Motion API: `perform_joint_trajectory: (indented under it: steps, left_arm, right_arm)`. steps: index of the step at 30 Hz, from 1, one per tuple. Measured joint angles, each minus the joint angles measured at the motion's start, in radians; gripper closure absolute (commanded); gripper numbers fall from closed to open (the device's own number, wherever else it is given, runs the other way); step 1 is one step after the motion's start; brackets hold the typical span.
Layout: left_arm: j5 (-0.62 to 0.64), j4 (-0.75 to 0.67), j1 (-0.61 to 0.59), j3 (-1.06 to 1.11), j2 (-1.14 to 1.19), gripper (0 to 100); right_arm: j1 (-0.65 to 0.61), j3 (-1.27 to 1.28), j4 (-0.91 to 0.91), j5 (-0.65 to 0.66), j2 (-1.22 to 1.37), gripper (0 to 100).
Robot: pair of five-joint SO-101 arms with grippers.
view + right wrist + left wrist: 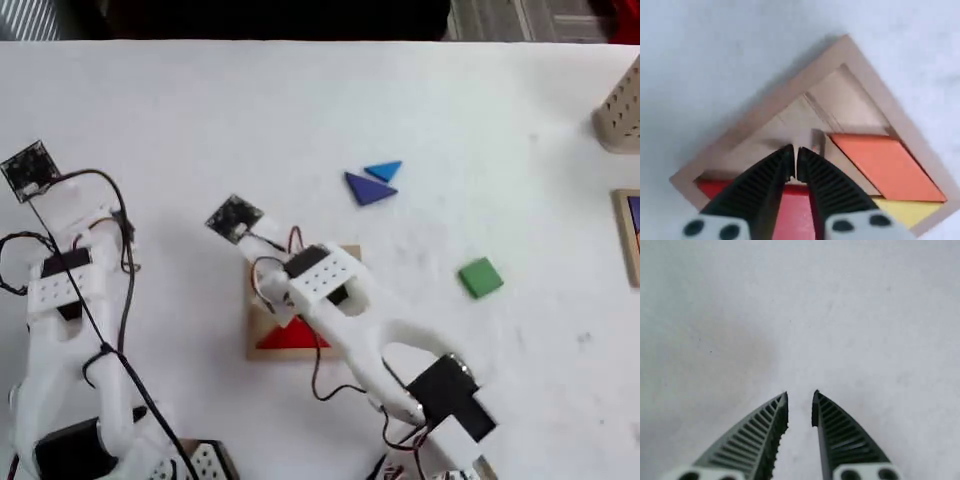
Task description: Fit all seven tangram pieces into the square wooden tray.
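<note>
Right wrist view: my clenched right gripper point(795, 150) sits lower centre over the square wooden tray point(763, 113); left gripper point(800, 393) slightly parted.

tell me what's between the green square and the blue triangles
Nothing. In the high view, the stretch of white table between the green square and the blue triangles is bare.

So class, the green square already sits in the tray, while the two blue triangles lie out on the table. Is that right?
Not quite. The high view shows the green square lying on the table, well clear of the tray, not in it. The two blue triangles do lie out on the table.
</note>
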Motion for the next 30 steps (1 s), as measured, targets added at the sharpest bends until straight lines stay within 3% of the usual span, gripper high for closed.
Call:
perform_joint_trajectory:
  steps: [12,16,21,24,30]
  left_arm:
    - [0.0,0.0,0.0,0.0,0.0,90]
    - [0.0,0.0,0.0,0.0,0.0,90]
    - [0.0,0.0,0.0,0.0,0.0,90]
    - [-0.003,0.0,0.014,0.0,0.0,90]
    - [-0.12,0.0,0.08,0.0,0.0,89]
  right_arm:
    - [0.061,-0.009,0.021,0.0,0.0,97.9]
    - [0.063,-0.048,0.132,0.0,-0.046,97.9]
    - [0.092,-0.075,0.296,0.02,-0.279,97.9]
    - [0.176,-0.078,0.396,0.043,-0.451,97.8]
    - [0.497,0.006,0.503,0.057,-0.66,97.8]
